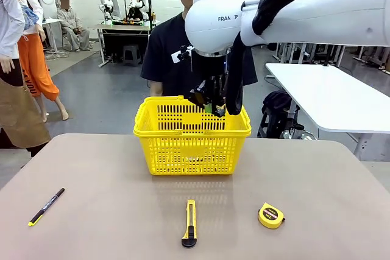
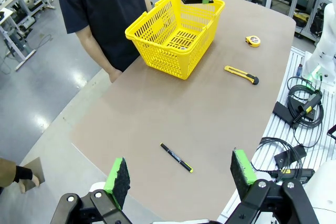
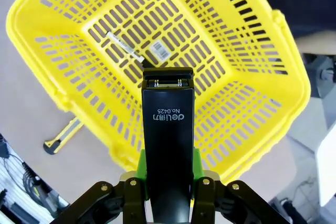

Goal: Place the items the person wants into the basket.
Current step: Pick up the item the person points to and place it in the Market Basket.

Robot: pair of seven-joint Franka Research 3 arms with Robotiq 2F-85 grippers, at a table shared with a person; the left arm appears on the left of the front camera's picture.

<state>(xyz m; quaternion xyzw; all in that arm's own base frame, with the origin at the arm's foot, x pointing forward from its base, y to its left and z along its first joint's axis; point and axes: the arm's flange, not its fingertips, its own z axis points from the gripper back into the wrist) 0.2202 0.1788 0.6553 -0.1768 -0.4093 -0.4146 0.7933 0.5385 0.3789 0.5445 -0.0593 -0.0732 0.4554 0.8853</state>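
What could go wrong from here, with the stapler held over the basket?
1. The right gripper holds the stapler by one end above the basket; released from there, it may land on the marker lying inside.
2. The tape measure lies near the knife; the next pick could take the wrong one.

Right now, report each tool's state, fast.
Left tool: open, holding nothing.
Right tool: shut on the black stapler, above the yellow basket.
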